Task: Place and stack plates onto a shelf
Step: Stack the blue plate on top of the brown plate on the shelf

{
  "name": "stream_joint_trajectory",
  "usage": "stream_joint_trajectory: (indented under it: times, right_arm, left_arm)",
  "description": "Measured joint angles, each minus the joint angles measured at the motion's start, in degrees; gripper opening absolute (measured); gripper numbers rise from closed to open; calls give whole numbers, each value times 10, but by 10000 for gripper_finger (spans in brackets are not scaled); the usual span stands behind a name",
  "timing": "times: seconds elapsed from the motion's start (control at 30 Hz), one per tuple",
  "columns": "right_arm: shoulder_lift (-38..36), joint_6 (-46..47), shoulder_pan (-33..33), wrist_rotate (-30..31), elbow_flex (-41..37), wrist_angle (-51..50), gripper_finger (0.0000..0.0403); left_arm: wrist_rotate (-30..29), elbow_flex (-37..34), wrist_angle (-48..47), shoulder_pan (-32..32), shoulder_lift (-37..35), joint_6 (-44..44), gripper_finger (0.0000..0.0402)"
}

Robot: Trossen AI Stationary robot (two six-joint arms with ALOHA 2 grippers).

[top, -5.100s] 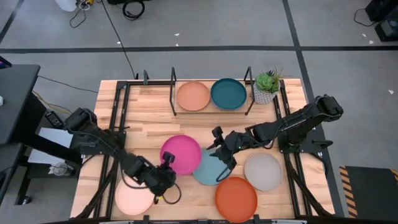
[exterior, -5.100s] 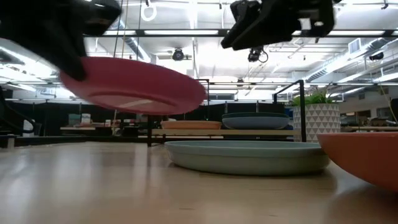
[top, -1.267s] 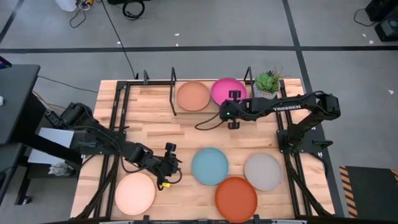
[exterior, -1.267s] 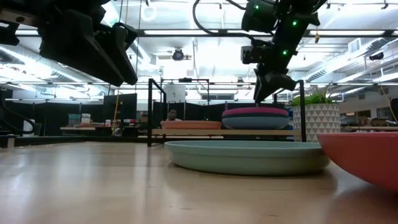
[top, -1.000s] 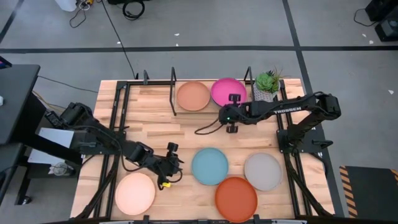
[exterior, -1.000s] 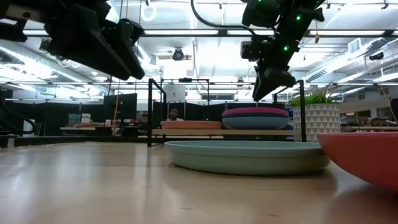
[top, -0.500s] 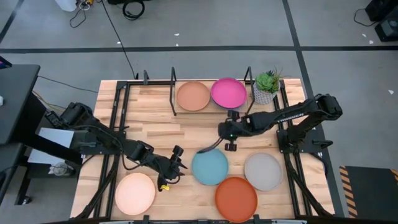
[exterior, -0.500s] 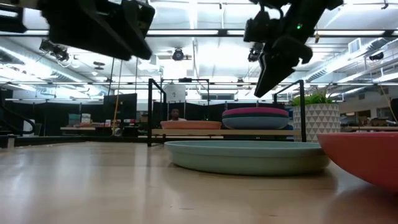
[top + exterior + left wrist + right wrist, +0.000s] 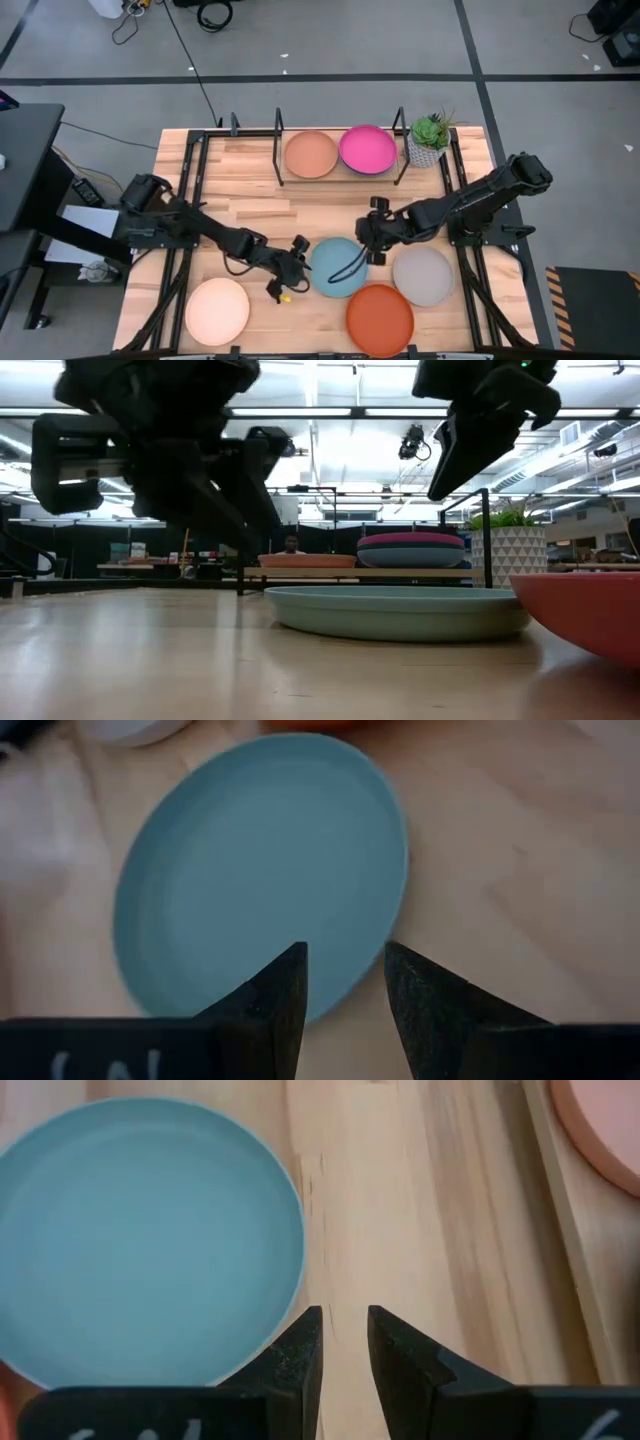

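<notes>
On the shelf (image 9: 279,165) at the far side, the magenta plate (image 9: 367,149) lies on the dark teal plate (image 9: 410,556), next to the tan-brown plate (image 9: 311,154). The blue plate shows beneath the dark teal plate. The light teal plate (image 9: 338,268) lies flat on the table. My left gripper (image 9: 303,258) is open above its left rim (image 9: 345,982), clear of it. My right gripper (image 9: 368,240) is open and empty, above the table just off the plate's far right rim (image 9: 290,1230).
The grey plate (image 9: 423,276), the orange plate (image 9: 380,319) and the cream plate (image 9: 217,311) lie on the table's near half. A potted plant (image 9: 428,138) stands right of the shelf. Long black rails (image 9: 187,200) run along the table's left and right sides.
My right gripper has gone from the shelf toward the table's near edge, to the light teal plate's far right rim. The magenta plate has come onto the dark teal plate. My left gripper has gone toward the table's right, up to the light teal plate's left rim.
</notes>
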Motion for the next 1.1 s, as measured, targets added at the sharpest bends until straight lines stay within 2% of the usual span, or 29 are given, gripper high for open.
stream_joint_trajectory:
  times: [0.23, 0.37, 0.6, 0.7, 0.87, 1.1]
  right_arm:
    - [0, 35, 28, 33, 0, -24, 89]
    - [0, 47, 38, 46, 0, -37, 89]
    - [0, 68, 49, 46, 0, -42, 89]
    - [0, 71, 54, 47, 0, -44, 89]
    - [0, 68, 56, 65, 0, -43, 89]
    - [0, 69, 58, 73, 0, -43, 89]
  left_arm:
    - [46, 66, -49, 5, 63, 33, 142]
    - [47, 97, -94, 5, 96, 58, 142]
    - [47, 112, -108, 12, 119, 74, 138]
    - [49, 113, -116, 13, 119, 76, 109]
    - [44, 120, -146, 17, 118, 84, 20]
    - [-19, 175, -273, 27, 105, 74, 15]
